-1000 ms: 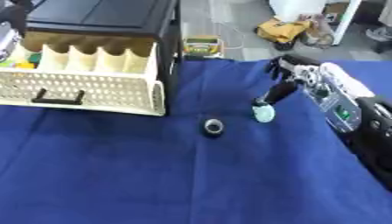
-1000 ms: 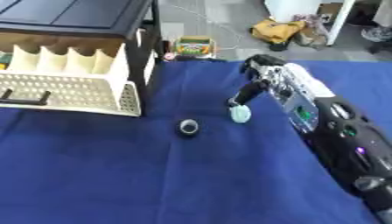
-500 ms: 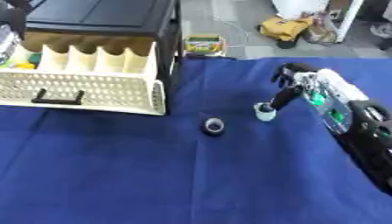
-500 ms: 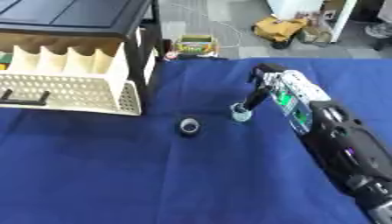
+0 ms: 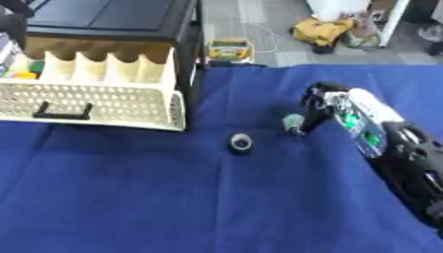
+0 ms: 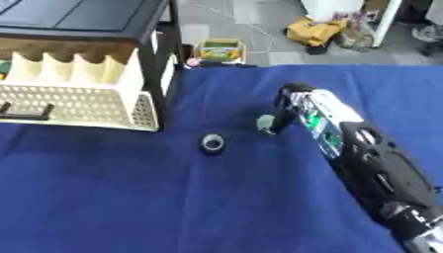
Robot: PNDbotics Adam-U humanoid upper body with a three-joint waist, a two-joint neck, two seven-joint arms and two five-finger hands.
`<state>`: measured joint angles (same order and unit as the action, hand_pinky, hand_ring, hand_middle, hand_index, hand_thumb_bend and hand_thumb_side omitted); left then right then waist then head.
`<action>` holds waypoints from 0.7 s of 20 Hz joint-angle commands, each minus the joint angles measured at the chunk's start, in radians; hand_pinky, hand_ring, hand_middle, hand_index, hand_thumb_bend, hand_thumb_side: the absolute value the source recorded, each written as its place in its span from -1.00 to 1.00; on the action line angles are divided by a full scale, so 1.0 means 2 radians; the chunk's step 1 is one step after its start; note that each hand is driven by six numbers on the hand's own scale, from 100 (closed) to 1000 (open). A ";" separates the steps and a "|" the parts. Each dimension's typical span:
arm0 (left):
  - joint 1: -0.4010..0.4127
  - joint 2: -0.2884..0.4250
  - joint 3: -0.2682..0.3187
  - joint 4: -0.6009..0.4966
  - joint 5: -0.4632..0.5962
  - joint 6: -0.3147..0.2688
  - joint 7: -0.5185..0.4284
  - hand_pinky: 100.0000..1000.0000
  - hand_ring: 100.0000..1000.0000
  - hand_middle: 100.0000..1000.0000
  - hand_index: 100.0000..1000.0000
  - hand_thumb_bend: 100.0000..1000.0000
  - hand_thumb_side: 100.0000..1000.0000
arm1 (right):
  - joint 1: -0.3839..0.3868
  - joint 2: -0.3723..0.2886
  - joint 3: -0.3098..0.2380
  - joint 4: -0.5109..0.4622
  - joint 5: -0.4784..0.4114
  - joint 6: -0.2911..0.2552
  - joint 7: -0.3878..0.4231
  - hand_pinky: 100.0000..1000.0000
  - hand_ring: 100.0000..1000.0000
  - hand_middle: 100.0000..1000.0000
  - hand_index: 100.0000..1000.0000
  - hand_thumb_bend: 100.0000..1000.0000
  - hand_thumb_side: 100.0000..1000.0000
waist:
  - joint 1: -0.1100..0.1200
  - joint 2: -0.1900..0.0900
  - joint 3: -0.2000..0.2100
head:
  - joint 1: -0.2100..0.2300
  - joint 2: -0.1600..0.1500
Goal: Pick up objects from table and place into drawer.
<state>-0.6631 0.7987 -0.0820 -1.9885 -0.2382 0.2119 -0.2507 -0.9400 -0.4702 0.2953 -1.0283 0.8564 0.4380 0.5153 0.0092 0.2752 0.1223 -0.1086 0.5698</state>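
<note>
Pale-green small object (image 5: 293, 122) sits at the right hand's (image 5: 322, 104) fingertips, touching the blue cloth (image 5: 173, 197). Once it is gripped, lift straight up before swinging toward the cream drawer (image 5: 95, 101), clearing the black roll (image 5: 242, 143) just beyond the fingers.

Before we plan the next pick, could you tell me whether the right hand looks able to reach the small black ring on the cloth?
Probably yes: the right hand is by the pale green object, and only bare blue cloth separates it from the black ring.

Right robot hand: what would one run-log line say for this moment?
right robot hand | fingers at small pale green object on blue cloth | black ring untouched | cream drawer open
</note>
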 commanded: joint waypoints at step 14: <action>-0.002 0.006 0.004 -0.006 -0.002 -0.002 -0.005 -1.00 -1.00 -1.00 0.34 -1.00 0.09 | -0.010 0.003 0.000 0.004 -0.009 -0.008 -0.014 -0.16 0.24 0.17 0.43 0.02 -0.64 | 0.000 -0.008 0.002 | 0.000 -0.005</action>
<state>-0.6596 0.7974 -0.0833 -1.9885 -0.2384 0.2072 -0.2584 -0.9460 -0.4568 0.2909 -1.0046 0.8469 0.4256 0.4817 0.0083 0.2753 0.1242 -0.1086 0.5695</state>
